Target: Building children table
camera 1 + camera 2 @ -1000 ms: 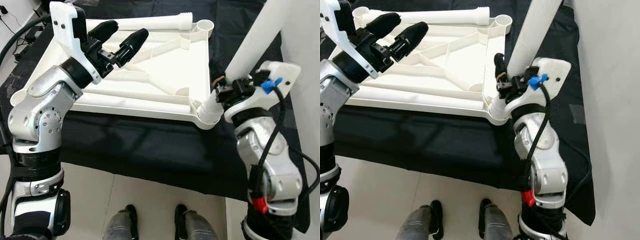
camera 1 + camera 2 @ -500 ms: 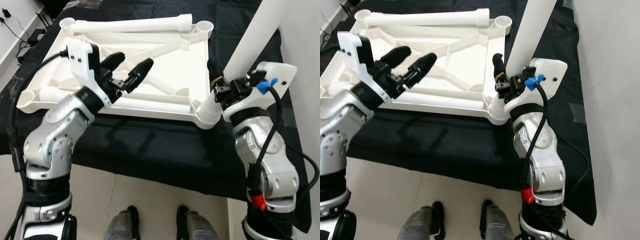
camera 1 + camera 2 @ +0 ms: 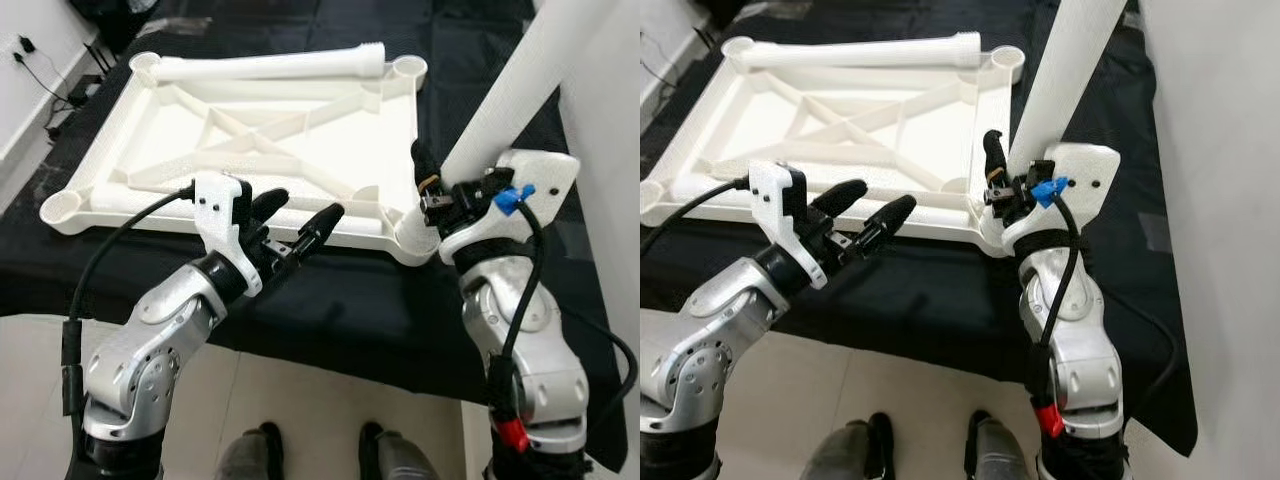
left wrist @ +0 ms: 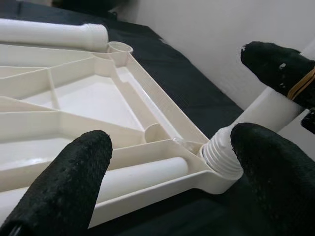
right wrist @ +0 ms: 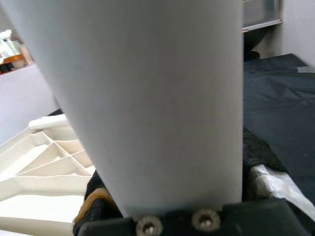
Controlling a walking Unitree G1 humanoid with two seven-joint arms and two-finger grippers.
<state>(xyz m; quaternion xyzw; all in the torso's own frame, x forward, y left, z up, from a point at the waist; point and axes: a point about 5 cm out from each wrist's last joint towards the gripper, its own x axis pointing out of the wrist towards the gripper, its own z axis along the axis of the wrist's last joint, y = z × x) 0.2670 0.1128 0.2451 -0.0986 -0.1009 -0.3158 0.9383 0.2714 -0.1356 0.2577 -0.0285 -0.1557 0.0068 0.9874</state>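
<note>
Standing tilted in the tabletop's (image 3: pixel 300 150) corner socket, the leg (image 3: pixel 520 90) is pinched by right fingers (image 3: pixel 420 165); left fingers (image 3: pixel 318 225) spread.

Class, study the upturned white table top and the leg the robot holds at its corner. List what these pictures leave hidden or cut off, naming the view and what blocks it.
- Leg: its upper end is cut off by the top edge of both eye views.
- Corner socket: how far the threads have gone in is hidden by the socket wall, left wrist view.
- Right gripper: its jaws are mostly hidden behind the leg, right wrist view.
- Black cloth: what lies beneath is covered.
</note>
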